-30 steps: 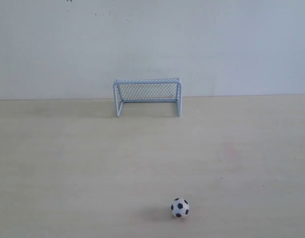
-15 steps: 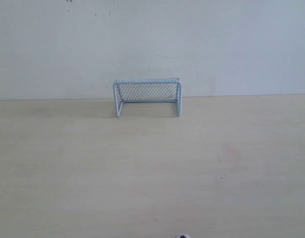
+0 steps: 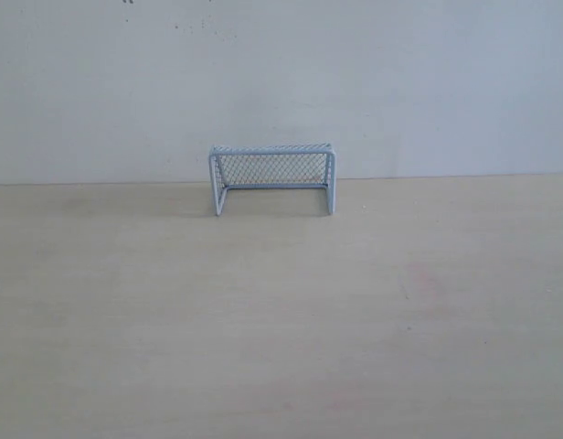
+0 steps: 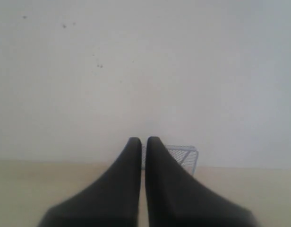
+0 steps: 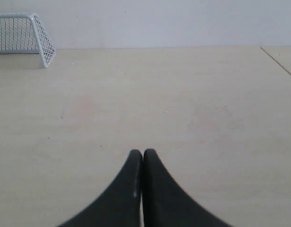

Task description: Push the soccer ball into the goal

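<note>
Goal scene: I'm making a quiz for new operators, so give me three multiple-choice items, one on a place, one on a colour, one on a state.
1. Where does the goal stand?
A. at the table's far edge, by the wall
B. at the near edge
C. on its side, mid-table
2. What colour is its frame?
A. red
B. pale grey-white
C. yellow
3. How are the left gripper and right gripper?
A. both wide open
B. both shut
C. one holds a ball
Answers: 1 A, it stands upright where table meets wall; 2 B, the tubes look pale grey-white; 3 B, each wrist view shows fingers together, nothing between.
</note>
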